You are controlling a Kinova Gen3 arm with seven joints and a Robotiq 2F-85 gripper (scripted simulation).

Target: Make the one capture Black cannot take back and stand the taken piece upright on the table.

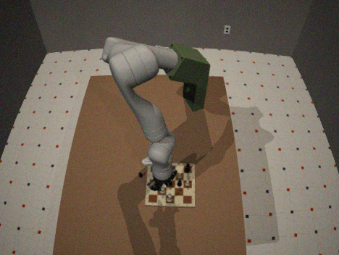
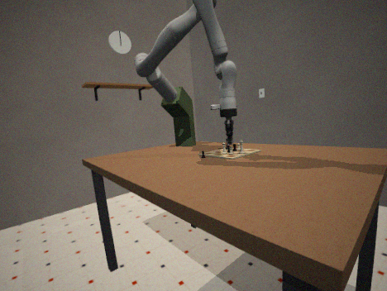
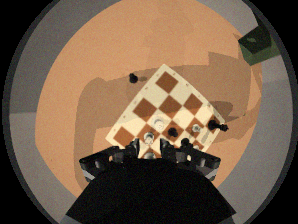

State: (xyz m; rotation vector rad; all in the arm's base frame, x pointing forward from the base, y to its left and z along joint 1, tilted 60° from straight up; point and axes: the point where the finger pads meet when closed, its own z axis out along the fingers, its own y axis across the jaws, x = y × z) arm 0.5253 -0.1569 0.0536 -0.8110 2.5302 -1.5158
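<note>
The chessboard (image 1: 179,200) (image 3: 145,107) lies under my arm. My gripper (image 2: 229,142) (image 3: 149,143) points down above the board, partly open with no piece held. In the wrist view a white piece (image 1: 169,198) (image 3: 150,156) shows between the fingertips; it stands on the board. Two more white pieces, a nearer one (image 3: 149,137) and a farther one (image 3: 159,123), stand beyond. A black piece (image 1: 179,183) (image 3: 185,142) stands beside another black piece (image 3: 172,132). A tall black piece (image 1: 187,168) (image 3: 215,125) stands at a corner. The top view of the fingertips is hidden.
A small black piece (image 1: 140,174) (image 2: 203,155) (image 3: 133,78) stands upright on the table off the board. White pieces also stand right of the black pair, one (image 1: 180,176) (image 3: 196,128) and another (image 1: 187,183). The green arm mount (image 1: 195,80) (image 2: 183,120) is behind the board.
</note>
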